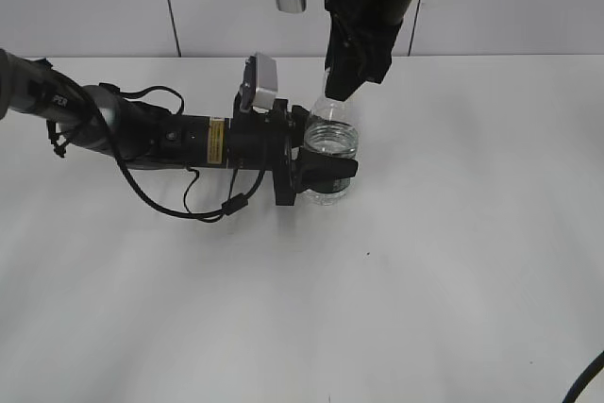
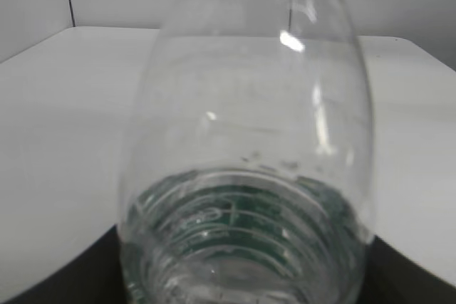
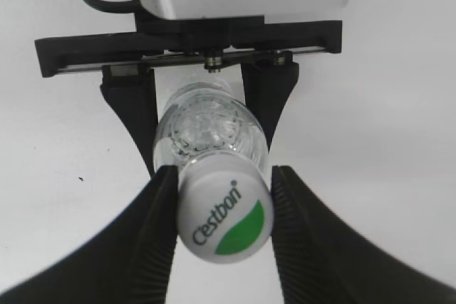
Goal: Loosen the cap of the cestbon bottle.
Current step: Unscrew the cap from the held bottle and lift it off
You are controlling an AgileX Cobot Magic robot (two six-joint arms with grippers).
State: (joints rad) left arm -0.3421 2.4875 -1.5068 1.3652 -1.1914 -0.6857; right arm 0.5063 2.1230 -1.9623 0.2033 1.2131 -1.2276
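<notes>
cap (image 3: 223,211) pinched between right end effector (image 3: 223,208) fingers (image 3: 158,208).

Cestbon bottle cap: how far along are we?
Done: left end effector clamps the cestbon bottle upright on the table. In hand: right end effector has its fingers against both sides of the cap. Left: the loosening twist; the cap sits on the neck, and no turn can be judged.

"Cestbon" on the cap (image 3: 224,211)
</notes>
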